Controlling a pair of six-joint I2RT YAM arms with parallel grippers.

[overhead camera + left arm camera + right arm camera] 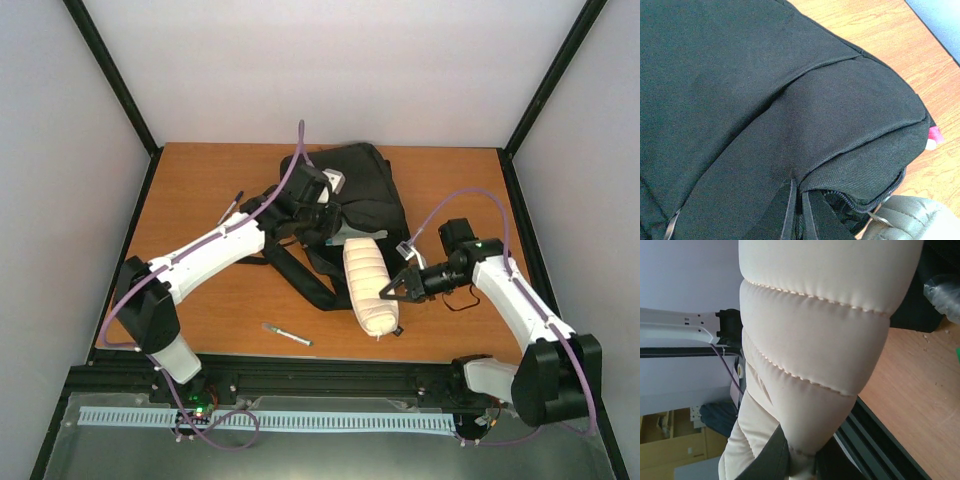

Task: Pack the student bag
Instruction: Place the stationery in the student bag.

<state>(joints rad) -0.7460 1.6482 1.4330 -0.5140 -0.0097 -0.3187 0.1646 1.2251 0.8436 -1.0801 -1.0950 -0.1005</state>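
The student bag, a large black backpack, lies at the back middle of the table with its straps trailing toward me. My left gripper is shut on the bag's fabric edge beside the open zip. In the left wrist view the black fabric fills the frame, and the fingers pinch a fold next to the zip opening. My right gripper is shut on a cream quilted pouch and holds it just in front of the bag. In the right wrist view the pouch bulges above the fingers.
A pen lies on the wooden table near the front. Another thin pen lies at the left, behind my left arm. A red and white marker pen sticks out at the bag's edge. White walls enclose the table.
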